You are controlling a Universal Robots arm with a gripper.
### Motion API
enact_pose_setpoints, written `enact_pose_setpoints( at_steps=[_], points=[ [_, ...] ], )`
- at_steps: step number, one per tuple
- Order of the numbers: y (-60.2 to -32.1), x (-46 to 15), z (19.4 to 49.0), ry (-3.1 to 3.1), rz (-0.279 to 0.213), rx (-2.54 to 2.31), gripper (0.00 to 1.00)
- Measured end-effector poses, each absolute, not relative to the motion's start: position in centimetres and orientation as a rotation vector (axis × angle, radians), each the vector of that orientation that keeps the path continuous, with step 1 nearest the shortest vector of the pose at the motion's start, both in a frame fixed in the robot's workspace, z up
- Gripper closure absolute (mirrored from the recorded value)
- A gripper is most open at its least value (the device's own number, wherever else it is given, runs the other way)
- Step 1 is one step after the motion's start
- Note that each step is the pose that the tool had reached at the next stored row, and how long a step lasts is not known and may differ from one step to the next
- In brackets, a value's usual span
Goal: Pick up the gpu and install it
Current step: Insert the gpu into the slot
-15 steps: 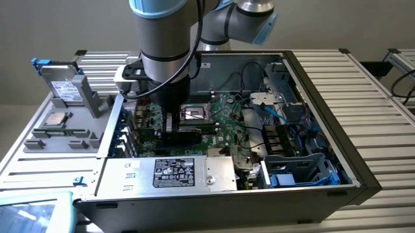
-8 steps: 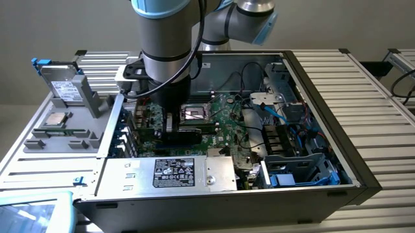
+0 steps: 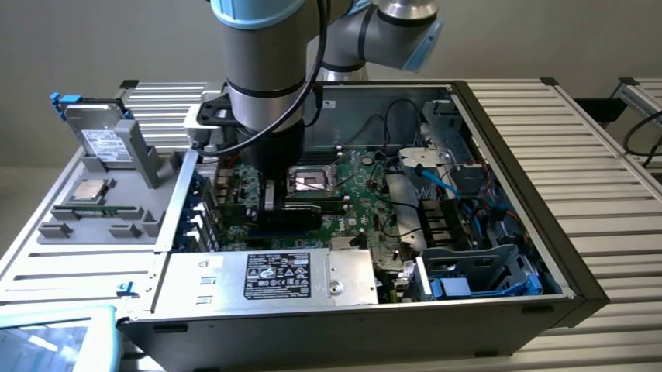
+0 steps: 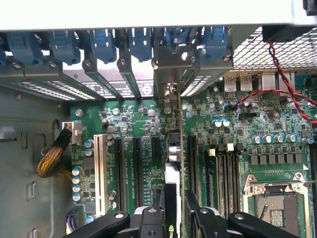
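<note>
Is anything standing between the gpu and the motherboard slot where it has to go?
Nothing visible does. The gripper holds the gpu edge-on right over the motherboard, beside empty black slots. The card itself hides the slot under it.

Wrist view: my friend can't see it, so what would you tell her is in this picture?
The gripper holds the gpu on edge, standing upright at the row of long black slots on the green motherboard inside a computer case. Blue clips line the case wall beyond the card.
</note>
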State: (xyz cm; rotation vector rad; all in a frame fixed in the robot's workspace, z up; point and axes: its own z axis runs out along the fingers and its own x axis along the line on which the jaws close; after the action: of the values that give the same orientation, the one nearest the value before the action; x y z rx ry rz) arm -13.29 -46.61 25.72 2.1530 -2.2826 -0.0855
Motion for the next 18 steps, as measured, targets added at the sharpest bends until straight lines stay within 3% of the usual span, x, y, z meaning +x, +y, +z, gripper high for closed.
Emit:
enact_pose_setpoints(
  at_steps=[18],
  points=[
    [-46.56, -13.13, 26.09, -2.292, -0.105, 2.133, 0.73]
  ],
)
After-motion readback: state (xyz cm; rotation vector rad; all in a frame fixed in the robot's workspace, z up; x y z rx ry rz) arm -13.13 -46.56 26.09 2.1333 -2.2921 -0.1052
